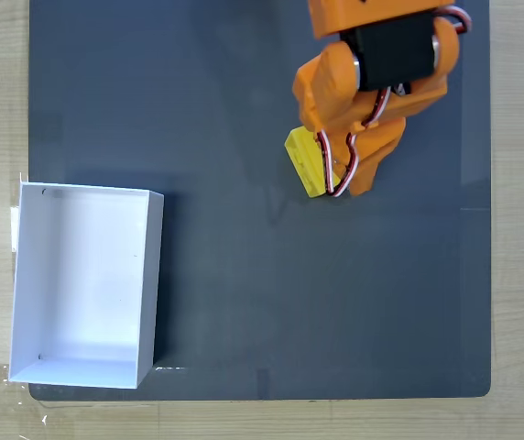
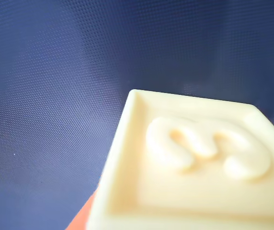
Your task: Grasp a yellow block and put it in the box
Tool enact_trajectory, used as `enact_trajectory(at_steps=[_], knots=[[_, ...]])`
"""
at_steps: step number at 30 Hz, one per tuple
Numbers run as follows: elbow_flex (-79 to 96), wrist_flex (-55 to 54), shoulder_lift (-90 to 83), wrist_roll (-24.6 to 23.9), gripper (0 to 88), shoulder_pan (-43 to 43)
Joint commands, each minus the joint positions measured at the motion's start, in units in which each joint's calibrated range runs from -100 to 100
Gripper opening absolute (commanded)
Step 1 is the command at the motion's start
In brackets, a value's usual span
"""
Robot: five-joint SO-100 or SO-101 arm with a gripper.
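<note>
In the fixed view the yellow block [image 1: 306,163] sits tilted at the lower left of my orange gripper [image 1: 335,179], which is closing on it at the upper right of the mat. A red and white cable crosses the block's right edge. The wrist view has the block [image 2: 199,172] very close and pale, with a raised curved figure on its framed face. A sliver of an orange finger [image 2: 82,221] shows under its left corner. The white open-topped box [image 1: 79,275] stands at the lower left, far from the gripper, with nothing on its floor.
A dark grey mat [image 1: 244,275] covers most of the wooden table [image 1: 523,229], and in the wrist view the mat [image 2: 55,72] looks blue. The box overhangs the mat's left edge. Bare mat lies between the gripper and the box.
</note>
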Motion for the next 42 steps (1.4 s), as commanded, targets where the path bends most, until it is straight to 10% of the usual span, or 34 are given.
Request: enact_trajectory(at_steps=[1, 12, 31, 42], knots=[[-0.93, -0.07, -0.57, 0.29, 22.6, 1.02], [-16.94, -0.07, -10.83, 0.29, 22.5, 3.71], [-26.98, -25.99, -4.30, -4.02, 21.8, 37.80], [-26.98, -30.18, 8.32, -5.07, 21.8, 38.65]])
